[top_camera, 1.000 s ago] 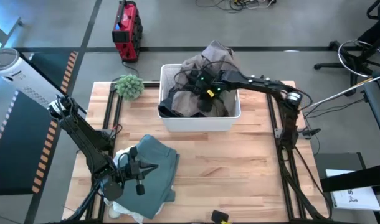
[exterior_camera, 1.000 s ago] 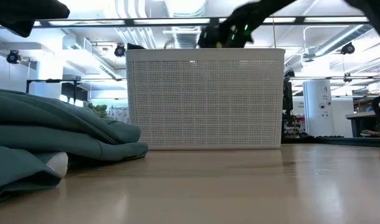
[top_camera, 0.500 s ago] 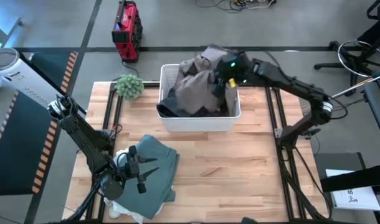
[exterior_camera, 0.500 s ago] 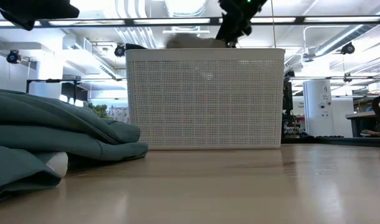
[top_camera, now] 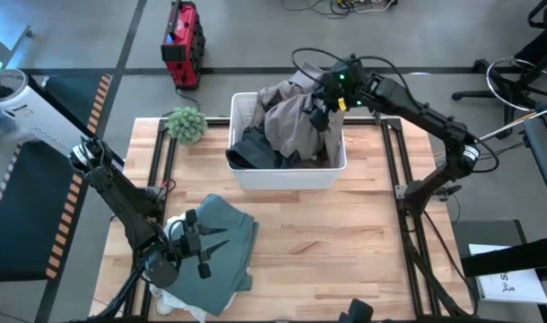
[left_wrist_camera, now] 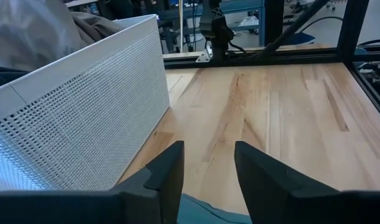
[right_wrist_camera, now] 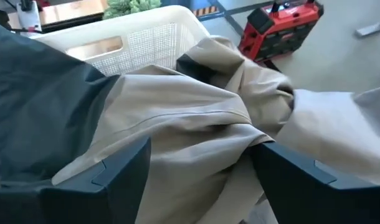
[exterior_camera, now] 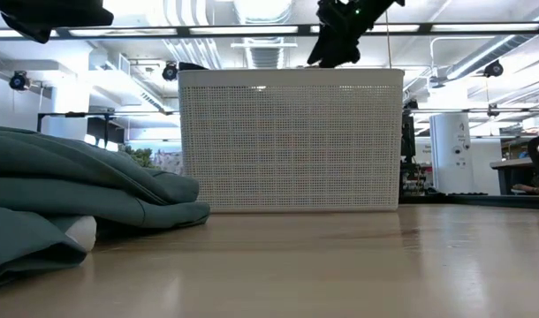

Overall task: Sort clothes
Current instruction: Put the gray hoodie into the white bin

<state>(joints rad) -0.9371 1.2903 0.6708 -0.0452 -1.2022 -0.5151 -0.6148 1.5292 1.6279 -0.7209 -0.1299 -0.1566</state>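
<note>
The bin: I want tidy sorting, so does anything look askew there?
Yes. The tan garment is heaped above the white bin and spills over its far rim, beneath the open right hand.

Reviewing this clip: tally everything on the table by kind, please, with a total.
Garments: 3 told apart: tan piece, dark grey piece, grey-green piece; white fabric under it, unclear
White bin: 1
Green spiky plant: 1
Total: 5
</note>
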